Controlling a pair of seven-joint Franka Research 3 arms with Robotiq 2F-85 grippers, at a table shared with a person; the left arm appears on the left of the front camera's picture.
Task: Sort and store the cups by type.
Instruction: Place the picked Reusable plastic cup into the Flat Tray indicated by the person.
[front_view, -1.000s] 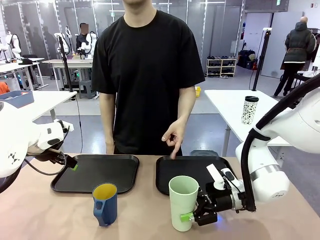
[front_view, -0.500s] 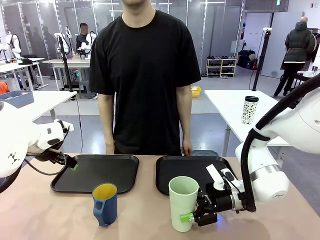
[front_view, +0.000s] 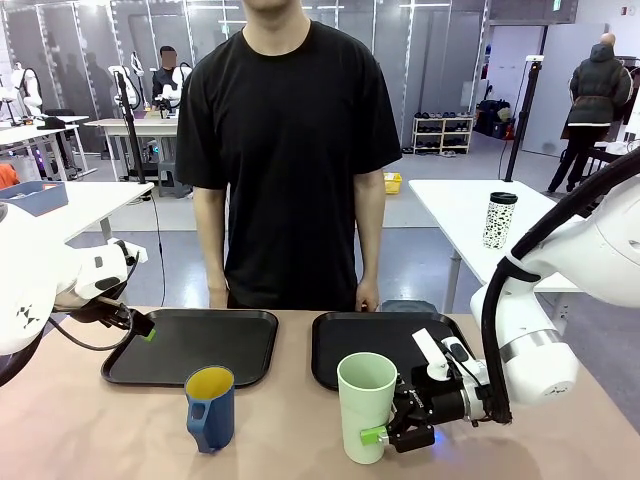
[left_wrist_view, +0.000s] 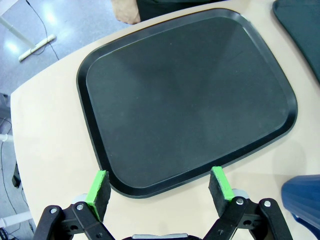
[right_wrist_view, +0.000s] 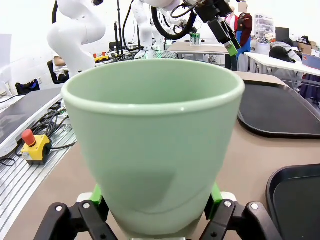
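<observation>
A tall pale green tumbler (front_view: 366, 405) stands upright on the table in front of the right black tray (front_view: 337, 362). My right gripper (front_view: 384, 435) is shut on the tumbler's lower part from the right. In the right wrist view the tumbler (right_wrist_view: 155, 145) sits between the green pads (right_wrist_view: 215, 194). A dark blue mug (front_view: 210, 408) with a yellow inside stands free in front of the left black tray (front_view: 195, 345). My left gripper (front_view: 140, 328) hovers open over that tray's left edge. In the left wrist view the left gripper (left_wrist_view: 159, 187) is empty above the tray (left_wrist_view: 185, 100), with the mug (left_wrist_view: 302, 197) at the lower right.
A person in a black shirt stands at the far side, one hand (front_view: 368, 297) by the table edge behind the right tray. A white speckled travel cup (front_view: 499, 220) stands on another table behind. Bare tabletop lies between the mug and the tumbler.
The person's hand, which pointed down over the right tray, has dropped back to the table's far edge. Neither arm nor either cup has moved.
</observation>
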